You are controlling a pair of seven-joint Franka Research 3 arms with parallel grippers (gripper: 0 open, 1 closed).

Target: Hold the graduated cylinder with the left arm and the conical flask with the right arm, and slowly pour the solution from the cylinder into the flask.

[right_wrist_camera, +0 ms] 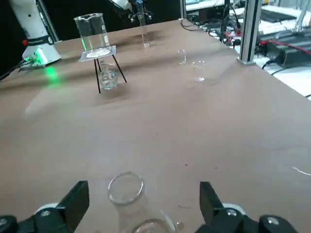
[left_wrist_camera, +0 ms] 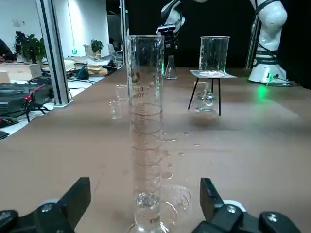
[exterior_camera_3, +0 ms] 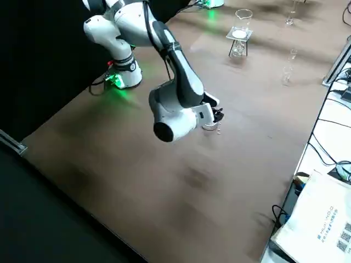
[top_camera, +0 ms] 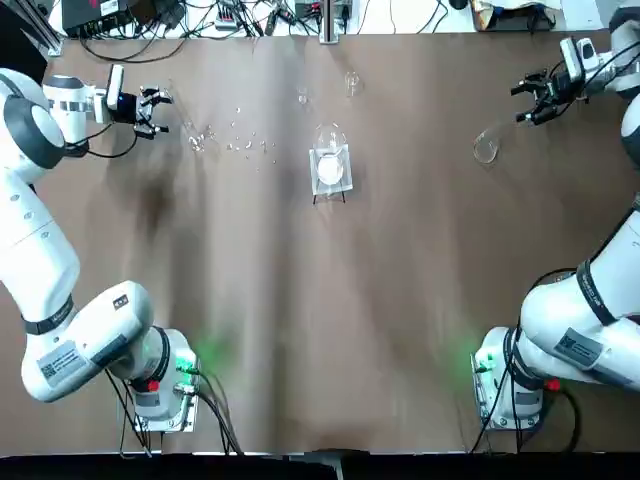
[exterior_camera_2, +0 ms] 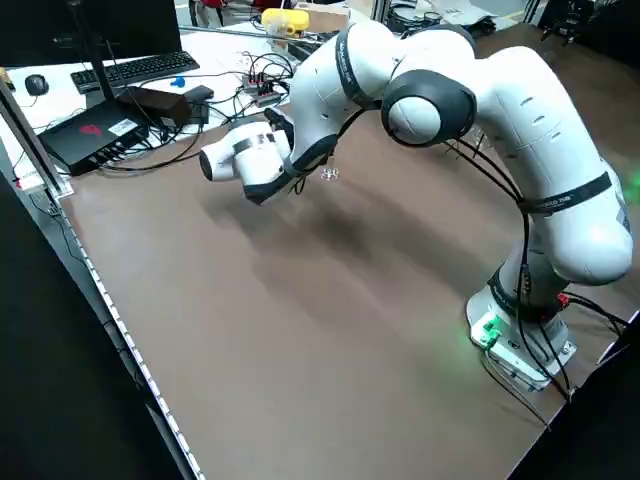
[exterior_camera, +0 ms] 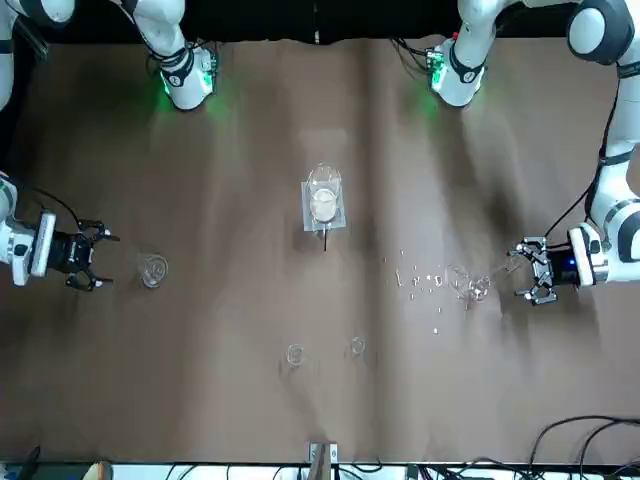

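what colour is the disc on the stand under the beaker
White; the disc shows best in the top view.

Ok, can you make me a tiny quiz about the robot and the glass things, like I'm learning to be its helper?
1. True or false: the left hand is open, with the graduated cylinder standing just ahead of its fingers.
2. Fill in the blank: the stand's top holds a glass ______.
3. Which is taller? A) the graduated cylinder B) the conical flask

Key: 1 true; 2 beaker; 3 A
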